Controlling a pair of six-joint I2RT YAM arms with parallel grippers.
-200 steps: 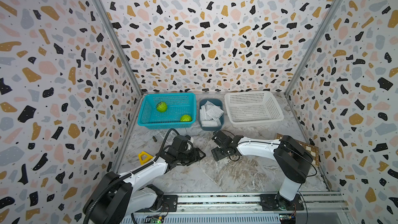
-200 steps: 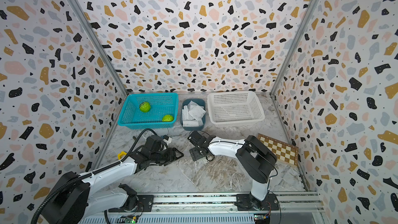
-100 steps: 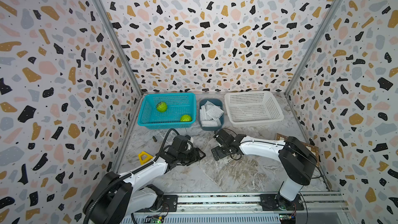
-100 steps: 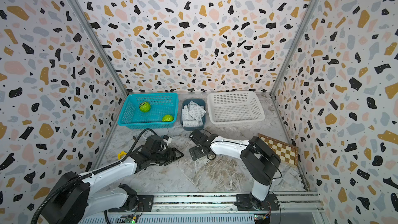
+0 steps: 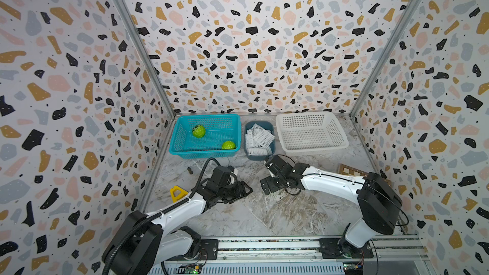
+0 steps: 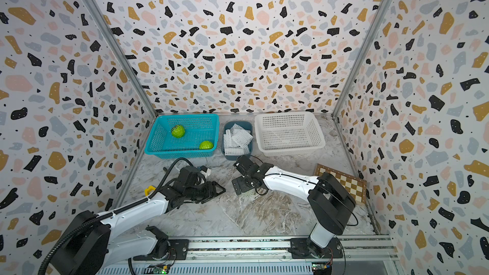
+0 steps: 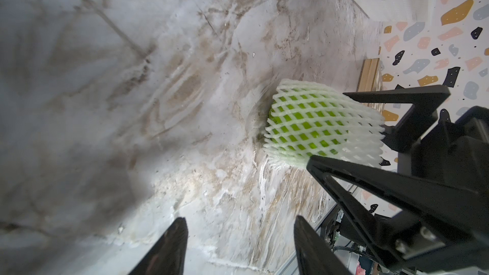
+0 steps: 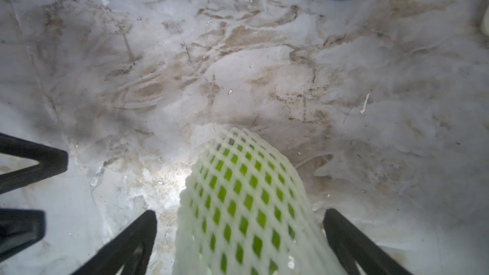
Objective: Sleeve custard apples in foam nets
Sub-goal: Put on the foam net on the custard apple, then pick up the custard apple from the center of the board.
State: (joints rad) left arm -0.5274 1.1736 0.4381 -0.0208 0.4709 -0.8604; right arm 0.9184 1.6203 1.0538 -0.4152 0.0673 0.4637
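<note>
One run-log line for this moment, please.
left hand: open, empty | right hand: open, straddling netted custard apple | two bare custard apples in blue basket | spare foam nets in bin | white basket empty

Chessboard (image 6: pixel 354 187) near right wall; yellow piece (image 5: pixel 176 189) opposite.

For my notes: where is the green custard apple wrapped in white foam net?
Wrist views show the netted custard apple on the marble tabletop inside the open right pincer, near the dark blue bin.

right claw (image 8: pixel 239 213) opened wider, elbow (image 5: pixel 378 205) swung outward
</note>
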